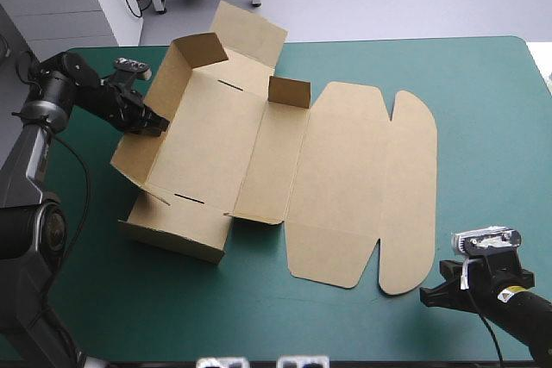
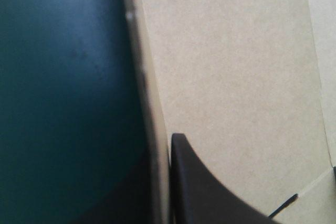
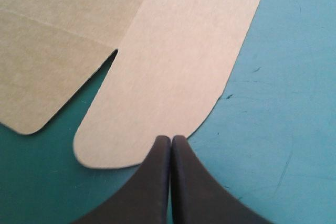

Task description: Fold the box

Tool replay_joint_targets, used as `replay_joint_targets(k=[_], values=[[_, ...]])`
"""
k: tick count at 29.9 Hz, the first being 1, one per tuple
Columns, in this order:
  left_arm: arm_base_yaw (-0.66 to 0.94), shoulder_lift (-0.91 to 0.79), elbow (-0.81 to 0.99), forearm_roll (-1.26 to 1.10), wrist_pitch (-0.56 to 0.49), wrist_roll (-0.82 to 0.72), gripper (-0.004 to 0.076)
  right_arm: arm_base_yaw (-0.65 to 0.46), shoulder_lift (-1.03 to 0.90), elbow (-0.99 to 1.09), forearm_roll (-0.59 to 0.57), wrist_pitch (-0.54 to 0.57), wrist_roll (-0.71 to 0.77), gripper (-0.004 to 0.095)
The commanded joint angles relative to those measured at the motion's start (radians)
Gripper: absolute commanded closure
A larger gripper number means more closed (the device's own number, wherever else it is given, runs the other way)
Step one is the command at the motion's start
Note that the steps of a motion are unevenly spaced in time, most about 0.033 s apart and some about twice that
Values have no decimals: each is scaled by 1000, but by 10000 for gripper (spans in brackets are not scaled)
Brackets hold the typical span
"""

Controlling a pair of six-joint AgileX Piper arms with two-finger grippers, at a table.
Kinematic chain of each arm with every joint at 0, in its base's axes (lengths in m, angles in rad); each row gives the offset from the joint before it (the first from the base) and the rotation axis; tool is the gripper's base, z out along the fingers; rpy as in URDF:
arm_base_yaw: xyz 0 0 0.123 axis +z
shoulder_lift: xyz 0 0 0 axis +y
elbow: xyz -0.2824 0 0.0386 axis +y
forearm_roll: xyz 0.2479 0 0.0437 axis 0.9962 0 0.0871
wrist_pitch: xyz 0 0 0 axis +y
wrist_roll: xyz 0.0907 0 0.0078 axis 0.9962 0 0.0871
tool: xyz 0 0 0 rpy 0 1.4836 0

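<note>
Item 1. Right gripper (image 3: 169, 141): two black fin-shaped fingers pressed together in a point and holding nothing. It sits low over the teal-green table cover (image 1: 483, 127), just off the rounded near end of the tuck flap (image 3: 173, 66).

Item 2. Brown cut-board box (image 1: 259, 152), lying left of the table's centre.
- Done: the left side wall (image 1: 166, 92) is tilted up, and the small far tab (image 1: 289, 92) and near-left wall (image 1: 172, 234) are standing.
- Left to do: walls untucked, and the lid panel (image 1: 345, 178) lies flat on the cover.

Item 3. Left gripper (image 1: 153, 123): clamped on the left side wall, with the board between its fingers.

Obscured: the left gripper's outer finger is lost in shadow behind the wall.
</note>
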Motion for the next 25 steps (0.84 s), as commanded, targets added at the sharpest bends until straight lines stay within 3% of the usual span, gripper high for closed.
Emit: replay_joint_targets(k=[1, 6, 11, 17, 25], values=[[-71, -85, -88, 28, 54, 32, 732, 3, 6, -28, 14, -48, -2, 922], [-180, -109, -180, 95, 9, 32, 732, 3, 6, -28, 14, -48, -2, 922], [-367, -139, -253, 313, -64, 32, 732, 3, 6, -28, 14, -48, -2, 922], [-594, -144, -263, 562, -151, 143, 732, 3, 6, -28, 13, -42, -2, 922], [-795, -144, -263, 751, -293, 155, 733, 3, 6, -28, 13, -40, -5, 922]])
